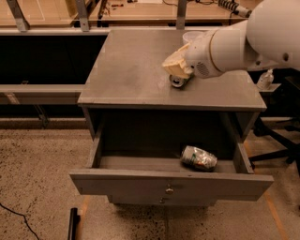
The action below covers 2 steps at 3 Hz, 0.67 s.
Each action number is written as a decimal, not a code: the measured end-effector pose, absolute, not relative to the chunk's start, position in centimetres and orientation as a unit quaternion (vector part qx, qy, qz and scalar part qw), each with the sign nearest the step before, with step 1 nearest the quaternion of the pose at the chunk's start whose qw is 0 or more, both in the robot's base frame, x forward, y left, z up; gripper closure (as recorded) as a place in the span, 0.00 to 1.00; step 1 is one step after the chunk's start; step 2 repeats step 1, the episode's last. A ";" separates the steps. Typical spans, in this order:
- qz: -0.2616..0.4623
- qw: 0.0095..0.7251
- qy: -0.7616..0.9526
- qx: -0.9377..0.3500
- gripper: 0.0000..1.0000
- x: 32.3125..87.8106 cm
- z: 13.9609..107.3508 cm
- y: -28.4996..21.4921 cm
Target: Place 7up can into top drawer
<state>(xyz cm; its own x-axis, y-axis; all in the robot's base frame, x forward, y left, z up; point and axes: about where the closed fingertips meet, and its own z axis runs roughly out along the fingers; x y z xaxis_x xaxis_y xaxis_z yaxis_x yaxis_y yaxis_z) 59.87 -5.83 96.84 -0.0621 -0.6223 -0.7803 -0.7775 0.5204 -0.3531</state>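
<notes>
So the floor [42, 159] is that speckled beige terrazzo stuff, with wooden workbenches [140, 10] running along the back and a long grey rail [37, 89] off to the left. Smack in the middle is the grey table [131, 70], really a cabinet with a flat matte top. The robot's chunky white arm [243, 40] comes in from the upper right, over the back right part of that top. The top drawer [140, 183] is pulled wide open below. It's wide and shallow, same grey as the table, with a flat front panel and a tiny round metal knob [169, 190]. The cream-coloured end effector [176, 65] hangs just above the table top, right over a shiny can [178, 82] lying there, and honestly I can't tell if it's spread or pressed together from this angle. It has nothing obvious in it. A pale bowl [191, 35] peeks out behind it. The 7up can [199, 158] is inside the drawer on its side, toward the right end near the front. It has a whitish-silver body with green print and little red specks. There's also a thin black cable [14, 216] on the floor at bottom left.
</notes>
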 end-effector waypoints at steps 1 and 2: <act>0.080 0.485 0.723 -0.485 0.56 59.7 96.9 -5.6; 0.080 0.485 0.723 -0.485 0.56 59.7 96.9 -5.6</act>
